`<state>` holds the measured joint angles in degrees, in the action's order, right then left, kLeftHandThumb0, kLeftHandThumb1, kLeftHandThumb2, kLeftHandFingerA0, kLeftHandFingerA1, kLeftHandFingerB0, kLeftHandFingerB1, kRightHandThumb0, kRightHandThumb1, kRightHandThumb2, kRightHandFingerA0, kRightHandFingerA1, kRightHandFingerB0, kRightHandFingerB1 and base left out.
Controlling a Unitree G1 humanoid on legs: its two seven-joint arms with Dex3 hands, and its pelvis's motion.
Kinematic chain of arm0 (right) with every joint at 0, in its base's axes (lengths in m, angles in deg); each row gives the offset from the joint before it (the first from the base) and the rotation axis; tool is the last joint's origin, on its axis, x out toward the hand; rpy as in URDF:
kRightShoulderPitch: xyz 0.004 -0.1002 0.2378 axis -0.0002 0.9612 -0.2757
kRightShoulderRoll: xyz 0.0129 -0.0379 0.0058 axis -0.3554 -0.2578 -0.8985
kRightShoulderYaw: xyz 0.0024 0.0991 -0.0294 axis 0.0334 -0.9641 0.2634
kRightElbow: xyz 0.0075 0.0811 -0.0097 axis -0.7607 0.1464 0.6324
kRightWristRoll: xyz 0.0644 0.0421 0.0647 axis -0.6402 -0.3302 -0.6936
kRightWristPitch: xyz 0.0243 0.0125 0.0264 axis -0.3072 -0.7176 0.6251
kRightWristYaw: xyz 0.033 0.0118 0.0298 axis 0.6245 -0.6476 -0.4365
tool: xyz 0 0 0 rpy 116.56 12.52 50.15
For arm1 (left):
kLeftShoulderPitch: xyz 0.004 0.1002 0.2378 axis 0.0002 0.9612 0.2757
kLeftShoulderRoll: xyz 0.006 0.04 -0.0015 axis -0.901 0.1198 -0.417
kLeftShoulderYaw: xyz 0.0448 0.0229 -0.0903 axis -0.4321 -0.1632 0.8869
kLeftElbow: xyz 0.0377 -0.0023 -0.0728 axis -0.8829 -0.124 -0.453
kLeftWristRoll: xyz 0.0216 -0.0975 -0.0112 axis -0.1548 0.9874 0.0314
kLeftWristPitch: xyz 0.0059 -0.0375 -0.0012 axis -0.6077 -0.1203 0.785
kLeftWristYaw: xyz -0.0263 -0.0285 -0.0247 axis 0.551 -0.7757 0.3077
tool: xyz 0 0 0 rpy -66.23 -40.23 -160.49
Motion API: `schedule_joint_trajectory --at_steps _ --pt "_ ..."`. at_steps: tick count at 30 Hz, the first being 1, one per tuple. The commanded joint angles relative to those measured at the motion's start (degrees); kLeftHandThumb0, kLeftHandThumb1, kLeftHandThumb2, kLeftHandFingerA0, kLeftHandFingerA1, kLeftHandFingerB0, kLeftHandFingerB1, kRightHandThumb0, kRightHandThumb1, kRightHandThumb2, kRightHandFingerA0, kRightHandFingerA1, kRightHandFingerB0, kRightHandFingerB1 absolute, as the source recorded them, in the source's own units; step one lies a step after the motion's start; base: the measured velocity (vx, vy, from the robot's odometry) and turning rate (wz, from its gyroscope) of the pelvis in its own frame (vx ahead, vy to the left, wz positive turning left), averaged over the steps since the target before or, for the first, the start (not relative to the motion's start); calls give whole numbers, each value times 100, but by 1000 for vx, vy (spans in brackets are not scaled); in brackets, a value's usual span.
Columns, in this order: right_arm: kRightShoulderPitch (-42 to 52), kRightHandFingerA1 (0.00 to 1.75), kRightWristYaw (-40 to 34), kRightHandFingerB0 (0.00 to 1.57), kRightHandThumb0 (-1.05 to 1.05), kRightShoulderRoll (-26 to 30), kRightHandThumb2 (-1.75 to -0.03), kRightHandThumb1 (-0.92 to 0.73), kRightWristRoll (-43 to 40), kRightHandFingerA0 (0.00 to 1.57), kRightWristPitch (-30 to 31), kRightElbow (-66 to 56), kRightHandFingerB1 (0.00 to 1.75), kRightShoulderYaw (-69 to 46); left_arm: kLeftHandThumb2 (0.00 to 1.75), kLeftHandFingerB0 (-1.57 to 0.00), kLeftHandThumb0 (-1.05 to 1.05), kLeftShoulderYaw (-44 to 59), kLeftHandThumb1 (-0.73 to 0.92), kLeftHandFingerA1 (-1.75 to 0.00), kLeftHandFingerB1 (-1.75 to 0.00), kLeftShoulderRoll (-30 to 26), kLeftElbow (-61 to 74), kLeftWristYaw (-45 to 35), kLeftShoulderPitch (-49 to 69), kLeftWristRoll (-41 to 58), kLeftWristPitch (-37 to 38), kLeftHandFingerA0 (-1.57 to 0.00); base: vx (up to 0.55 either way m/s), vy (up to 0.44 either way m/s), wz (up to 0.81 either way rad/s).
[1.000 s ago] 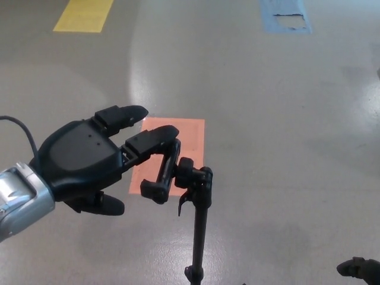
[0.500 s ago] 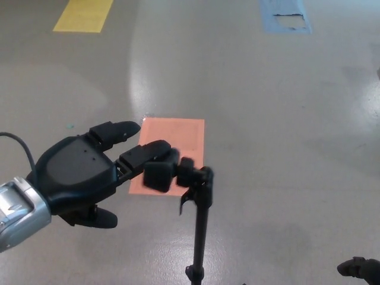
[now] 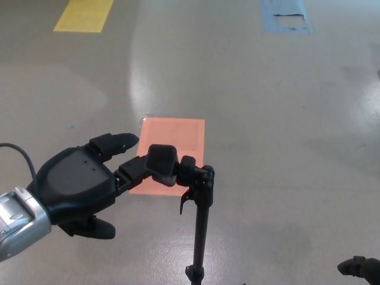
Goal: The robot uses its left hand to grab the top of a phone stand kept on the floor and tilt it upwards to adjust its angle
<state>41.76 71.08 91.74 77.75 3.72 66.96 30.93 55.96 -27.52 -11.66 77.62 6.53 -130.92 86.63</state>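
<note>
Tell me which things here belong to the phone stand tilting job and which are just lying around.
Part of the job:
left robot hand
phone stand
stand's top clamp

Just lying about:
orange floor patch
yellow floor patch
blue floor patch

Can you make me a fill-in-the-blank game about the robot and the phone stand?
1. The robot hand touching the top of the phone stand is the robot's ______ one.
2. The phone stand's pole is coloured ______.
3. The rectangle on the floor just behind the stand's top is ______.
4. The yellow patch lies in the top ______ corner of the head view.

Missing words: left; black; orange; left
</note>
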Motion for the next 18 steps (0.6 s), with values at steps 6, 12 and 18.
schedule_joint_trajectory --at_steps 6,12,18 --pt "-101 49 -21 0 -32 76 -102 -50 25 3 86 -15 46 28 89 0 -77 -91 51 -15 -13 -75 -64 -47 57 -160 -78 -2 0 0 0" --pt "-100 49 7 0 -32 72 -101 -50 -12 3 60 -11 46 -5 89 0 -80 -120 53 -15 -11 -86 -48 -64 84 -190 -86 -4 0 0 0" --pt "-107 49 15 0 -32 89 -101 -50 9 3 50 -24 47 10 90 0 -77 -248 53 -16 -15 -101 -140 -17 102 -237 32 0 0 0 0"
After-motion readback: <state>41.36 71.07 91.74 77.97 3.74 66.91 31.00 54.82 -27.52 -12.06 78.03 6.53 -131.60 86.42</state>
